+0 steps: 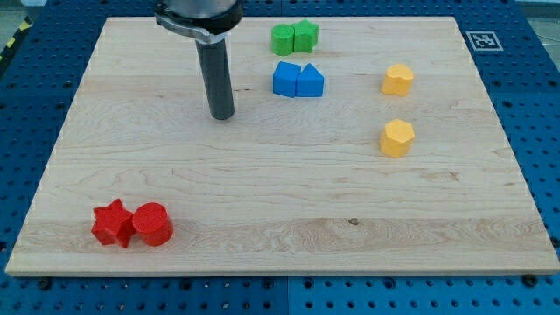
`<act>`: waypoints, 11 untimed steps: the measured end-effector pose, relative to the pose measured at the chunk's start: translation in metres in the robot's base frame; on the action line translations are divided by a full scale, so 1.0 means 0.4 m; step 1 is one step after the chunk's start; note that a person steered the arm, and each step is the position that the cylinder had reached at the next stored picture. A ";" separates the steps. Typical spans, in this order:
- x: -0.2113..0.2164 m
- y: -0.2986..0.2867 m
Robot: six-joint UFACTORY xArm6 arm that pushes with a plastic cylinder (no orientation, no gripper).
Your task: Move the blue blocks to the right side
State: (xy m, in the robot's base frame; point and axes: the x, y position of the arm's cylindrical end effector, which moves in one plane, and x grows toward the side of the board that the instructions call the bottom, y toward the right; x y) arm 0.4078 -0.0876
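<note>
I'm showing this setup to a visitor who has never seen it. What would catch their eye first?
Probably the dark rod coming down from the view's top, my tip resting on the wooden board left of the two touching blue blocks. Next, the colour pairs: green blocks above the blue ones, two separate yellow blocks at the right, and a red star and cylinder at bottom left.

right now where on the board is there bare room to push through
Free: the wide middle band between the red blocks and my tip, and right of the yellow blocks. Crowded: the top, green blocks against blue blocks.
</note>
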 end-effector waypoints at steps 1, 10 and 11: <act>-0.062 -0.037; 0.031 0.354; -0.030 0.267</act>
